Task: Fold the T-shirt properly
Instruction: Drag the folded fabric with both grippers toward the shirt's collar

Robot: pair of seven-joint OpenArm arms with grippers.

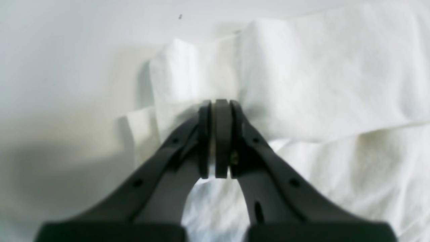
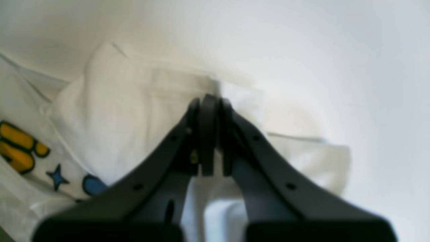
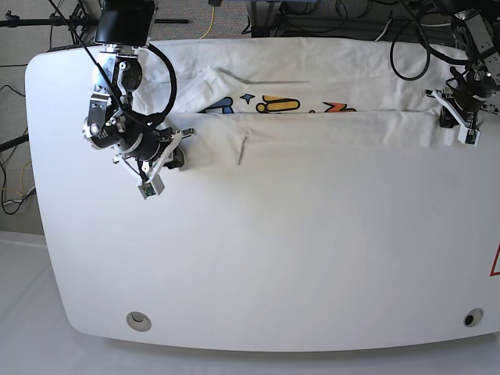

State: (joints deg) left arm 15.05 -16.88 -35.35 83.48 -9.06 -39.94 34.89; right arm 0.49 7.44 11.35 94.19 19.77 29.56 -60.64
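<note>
Base view showed the T-shirt (image 3: 312, 117) stretched along the far edge of the white table (image 3: 258, 258), its coloured print peeking above a long fold. The right gripper (image 2: 208, 101) was clamped on the cloth at one end, the left gripper (image 1: 220, 102) pinched the other. Black cables (image 3: 406, 55) hung behind the table's far edge.

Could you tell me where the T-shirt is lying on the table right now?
In the base view, the T-shirt stretches along the far edge of the white table, spanning between the right gripper and the left gripper.
</note>
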